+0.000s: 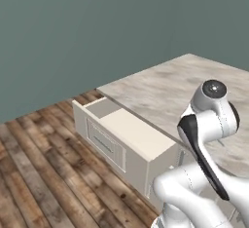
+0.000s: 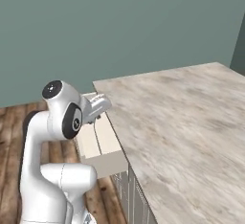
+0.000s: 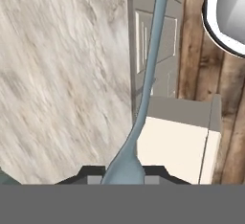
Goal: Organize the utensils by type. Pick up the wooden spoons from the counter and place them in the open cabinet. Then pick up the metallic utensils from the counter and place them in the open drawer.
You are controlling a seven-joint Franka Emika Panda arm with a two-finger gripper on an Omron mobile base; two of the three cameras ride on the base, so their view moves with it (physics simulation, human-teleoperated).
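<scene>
A slim grey metal spoon (image 3: 150,70) is clamped in my gripper (image 3: 123,170), which is shut on its bowl end. The handle runs away from the hand, across the counter's edge. Below it, the open drawer (image 3: 177,146) shows its cream inside, beside the marbled counter (image 3: 57,74). In the right base view my gripper (image 2: 98,109) hangs over the drawer (image 2: 98,141), just off the counter's (image 2: 182,117) far left corner. In the left base view the drawer (image 1: 131,129) sticks out from under the counter (image 1: 165,90), and my own arm hides the hand.
Grey panelled cabinet fronts (image 3: 153,31) run under the counter. Wooden plank floor (image 1: 44,173) lies left of the drawer. A plain teal wall (image 2: 119,27) stands behind.
</scene>
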